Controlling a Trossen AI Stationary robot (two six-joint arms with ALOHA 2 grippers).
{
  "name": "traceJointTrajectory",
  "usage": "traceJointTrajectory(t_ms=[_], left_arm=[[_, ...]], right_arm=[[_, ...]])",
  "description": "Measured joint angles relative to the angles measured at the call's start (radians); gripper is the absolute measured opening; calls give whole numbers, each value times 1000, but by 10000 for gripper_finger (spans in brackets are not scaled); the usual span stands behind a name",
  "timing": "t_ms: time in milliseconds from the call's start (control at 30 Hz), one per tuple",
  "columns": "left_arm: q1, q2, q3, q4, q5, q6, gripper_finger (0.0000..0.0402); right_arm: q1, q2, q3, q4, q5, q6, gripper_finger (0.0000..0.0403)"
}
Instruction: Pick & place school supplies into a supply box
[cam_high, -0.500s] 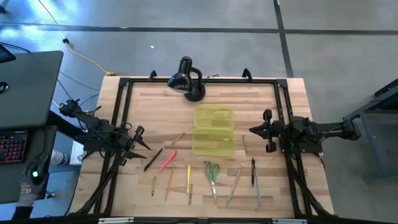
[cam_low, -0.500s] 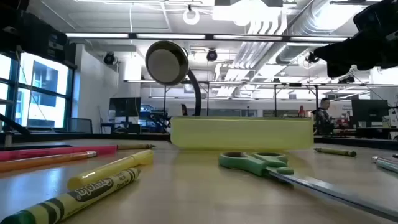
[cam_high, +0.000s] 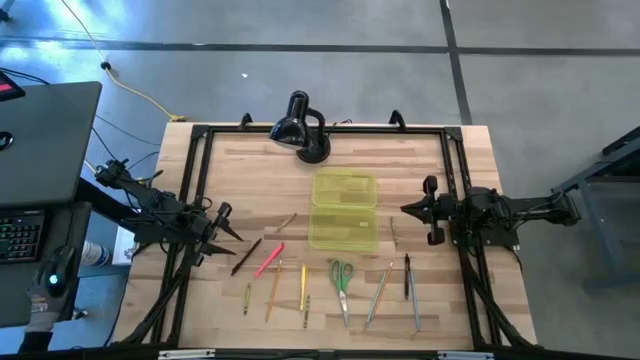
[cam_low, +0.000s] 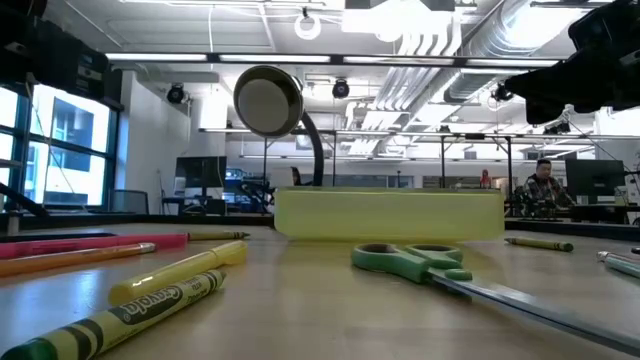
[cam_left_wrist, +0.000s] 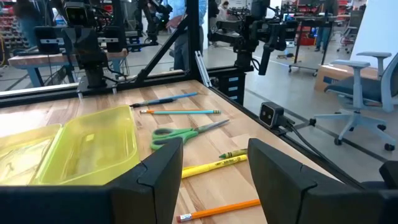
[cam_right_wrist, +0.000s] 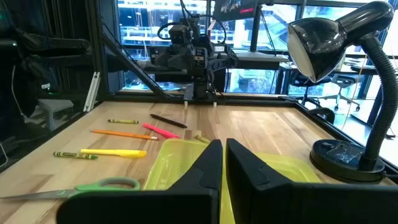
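Observation:
The supply box (cam_high: 345, 212) lies open at the table's middle, a translucent yellow-green case with its lid flat beside it. The school supplies lie in a row along the near edge: a black pencil (cam_high: 246, 256), a pink-red one (cam_high: 269, 259), an orange one (cam_high: 273, 290), a yellow one (cam_high: 303, 287), green-handled scissors (cam_high: 342, 280) and several pens at the right (cam_high: 407, 275). My left gripper (cam_high: 236, 236) hovers open at the table's left edge, above the wood. My right gripper (cam_high: 405, 210) hovers shut at the right edge, pointing at the box. Neither touches anything.
A black desk lamp (cam_high: 300, 128) stands at the far edge, just behind the box. A black metal frame (cam_high: 200, 140) runs around the tabletop. Bare wood shows between the box and each gripper. A person sits far off in the room (cam_low: 543, 180).

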Motion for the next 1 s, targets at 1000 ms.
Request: traceJointTrajectory(t_ms=[1000], left_arm=[[0,10,1,6,-218,0,216]], right_arm=[[0,0,0,0,0,0,0]])
